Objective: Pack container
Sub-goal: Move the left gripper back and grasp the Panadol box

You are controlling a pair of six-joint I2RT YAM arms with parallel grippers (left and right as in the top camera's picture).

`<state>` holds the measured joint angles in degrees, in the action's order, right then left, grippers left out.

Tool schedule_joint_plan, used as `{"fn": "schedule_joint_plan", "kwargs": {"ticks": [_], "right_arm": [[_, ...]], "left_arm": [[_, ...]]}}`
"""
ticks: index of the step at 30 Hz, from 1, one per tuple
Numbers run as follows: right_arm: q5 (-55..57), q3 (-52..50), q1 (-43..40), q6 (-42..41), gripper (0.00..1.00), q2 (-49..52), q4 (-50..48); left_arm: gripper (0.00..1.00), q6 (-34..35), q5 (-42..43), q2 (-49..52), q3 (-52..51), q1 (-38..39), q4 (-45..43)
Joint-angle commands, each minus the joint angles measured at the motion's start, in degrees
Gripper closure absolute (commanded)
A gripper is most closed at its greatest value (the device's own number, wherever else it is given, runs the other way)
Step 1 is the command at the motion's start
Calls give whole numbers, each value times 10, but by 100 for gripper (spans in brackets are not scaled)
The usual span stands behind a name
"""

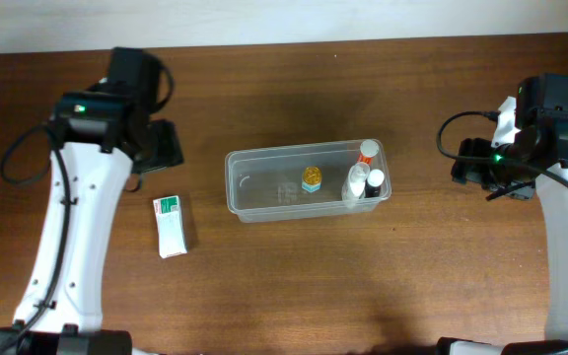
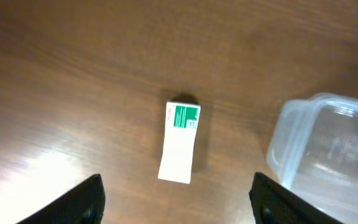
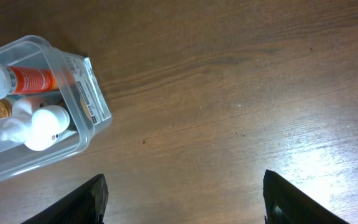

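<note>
The clear plastic container (image 1: 264, 182) sits at the table's middle. It also shows in the left wrist view (image 2: 328, 155) and the right wrist view (image 3: 73, 134). Inside it are an orange-labelled tube with a white cap (image 1: 367, 152), two white bottles (image 1: 373, 184) at its right end, and a small gold-capped item (image 1: 312, 178). A white box with a green end (image 1: 171, 226) lies on the table left of the container; it also shows in the left wrist view (image 2: 180, 142). My left gripper (image 2: 178, 199) is open and empty, above and short of the box. My right gripper (image 3: 185, 199) is open and empty, over bare table right of the container.
The brown wooden table (image 1: 294, 286) runs to a pale wall at the back. Both white arms rise from the front corners, with cables near the wrists.
</note>
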<state>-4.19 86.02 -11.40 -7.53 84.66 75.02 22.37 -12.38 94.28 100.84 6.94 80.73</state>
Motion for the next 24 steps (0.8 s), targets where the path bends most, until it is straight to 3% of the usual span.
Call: {"fn": "schedule_joint_plan", "kwargs": {"ticks": [1,9,20,22,24], "right_arm": [[-1,0,-3,1,28,1,0],[-2,0,-3,0,28,1,0],[-1,0,-3,1,28,1,0],[-1,0,-3,1,28,1,0],[-1,0,-3,1,28,1,0]], "left_arm": [[23,9,75,9,-93,-46,-38],[14,-42,142,23,-315,-66,-206],[14,-36,142,98,-377,-66,-286],[20,-36,142,108,-377,-66,-289],[37,-36,142,110,-377,-66,-289]]}}
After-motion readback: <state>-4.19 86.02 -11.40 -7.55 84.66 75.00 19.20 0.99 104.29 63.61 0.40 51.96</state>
